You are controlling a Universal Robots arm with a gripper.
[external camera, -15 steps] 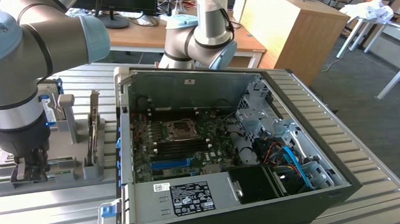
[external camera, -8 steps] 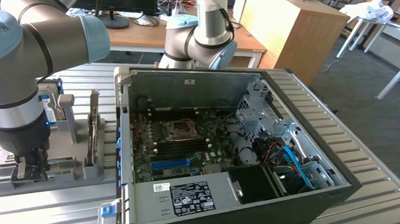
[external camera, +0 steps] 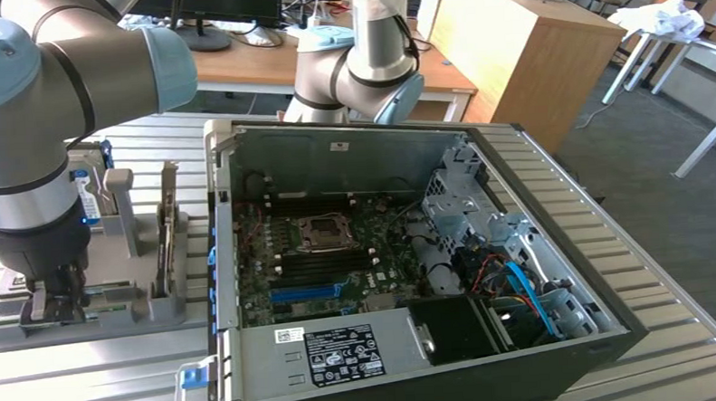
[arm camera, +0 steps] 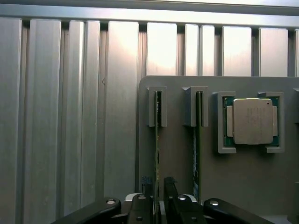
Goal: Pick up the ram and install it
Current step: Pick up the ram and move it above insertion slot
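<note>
nearest us, the gripper straddles the ram, its jaws a little apart with one finger on either side of the stick. the ram stands on edge in its slot of the grey holder. we judge the risk to be an off-centre squeeze, which could tilt the board, jam it in the slot, or nudge the second ram stick just beside it. farther along sits the processor. the arm points straight down at the exterior view's left, well apart from the open computer case.
</note>
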